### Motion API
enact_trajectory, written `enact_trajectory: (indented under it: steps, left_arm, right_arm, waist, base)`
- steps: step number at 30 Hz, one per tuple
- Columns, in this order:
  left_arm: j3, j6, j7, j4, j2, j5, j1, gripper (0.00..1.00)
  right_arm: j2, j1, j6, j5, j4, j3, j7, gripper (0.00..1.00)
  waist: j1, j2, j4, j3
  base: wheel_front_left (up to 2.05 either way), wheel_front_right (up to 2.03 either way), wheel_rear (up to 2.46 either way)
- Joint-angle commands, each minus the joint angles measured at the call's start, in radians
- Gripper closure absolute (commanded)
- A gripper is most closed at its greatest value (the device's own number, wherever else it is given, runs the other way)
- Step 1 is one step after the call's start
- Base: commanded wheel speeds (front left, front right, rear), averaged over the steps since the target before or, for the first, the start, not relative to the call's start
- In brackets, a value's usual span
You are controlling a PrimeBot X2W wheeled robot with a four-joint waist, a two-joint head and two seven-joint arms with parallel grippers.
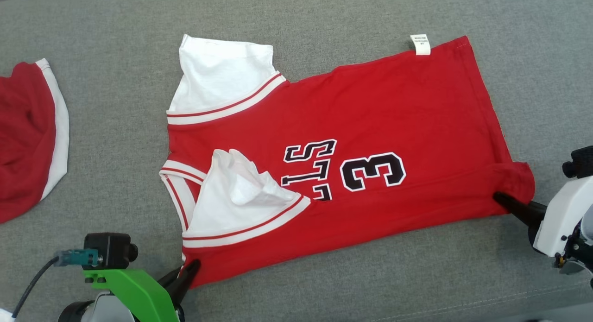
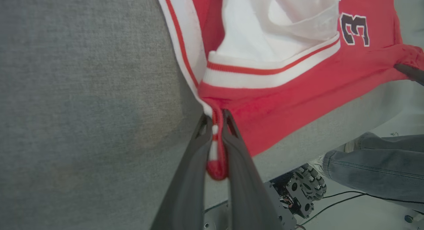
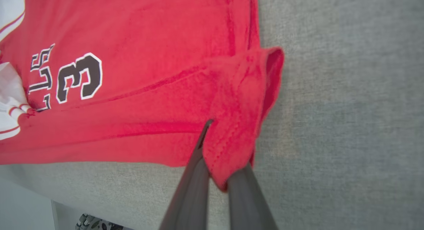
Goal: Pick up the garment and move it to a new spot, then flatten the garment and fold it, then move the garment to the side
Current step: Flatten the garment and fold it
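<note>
i judge the step in hand is the fold: with the near side already folded in over the middle, pull both near corners evenly, keep the cloth tight between them, and let them go. the left gripper is clamped on the near shoulder corner of the jersey, and the right gripper is clamped on the near hem corner. the jersey lies mostly flat on the grey table.

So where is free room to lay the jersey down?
Free: the strip between jersey and other red garment, and the band past the jersey's far edge. Crowded: the near edge, where left tool and right tool grip it.
</note>
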Motion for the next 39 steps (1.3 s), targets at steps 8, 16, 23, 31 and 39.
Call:
enact_trajectory:
  steps: [8, 16, 23, 31, 39]
  left_arm:
    - [-0.024, 0.007, -0.028, 0.067, -0.011, 0.053, -0.022, 0.27]
    - [0.03, 0.037, -0.029, 0.007, 0.061, 0.103, -0.068, 0.0]
    - [0.086, 0.032, 0.108, -0.042, 0.148, 0.108, -0.316, 0.0]
    - [0.017, -0.022, 0.351, 0.129, 0.092, 0.101, -0.789, 0.0]
    - [-0.092, -0.093, 0.461, 0.371, 0.014, 0.146, -1.035, 0.0]
  right_arm:
    - [0.045, 0.0, -0.002, -0.095, 0.032, 0.014, -0.02, 0.0]
    - [0.033, -0.069, -0.001, -0.121, 0.007, -0.075, -0.09, 0.0]
    - [0.088, -0.304, -0.001, -0.216, 0.05, -0.095, -0.158, 0.0]
    - [0.186, -0.633, -0.001, -0.305, 0.211, 0.009, -0.163, 0.0]
    - [0.213, -0.78, -0.001, -0.299, 0.334, 0.133, -0.19, 0.0]
  waist:
    - [0.0001, 0.0, -0.018, 0.032]
    - [0.0001, 0.0, -0.036, 0.061]
    - [0.0001, 0.0, -0.045, 0.178]
    - [0.0001, 0.0, -0.067, 0.313]
    - [0.0001, 0.0, -0.095, 0.343]
  base:
    - [0.0, 0.0, 0.0]
    - [0.0, 0.0, 0.0]
    - [0.0, 0.0, 0.0]
    - [0.0, 0.0, 0.0]
    - [0.0, 0.0, 0.0]
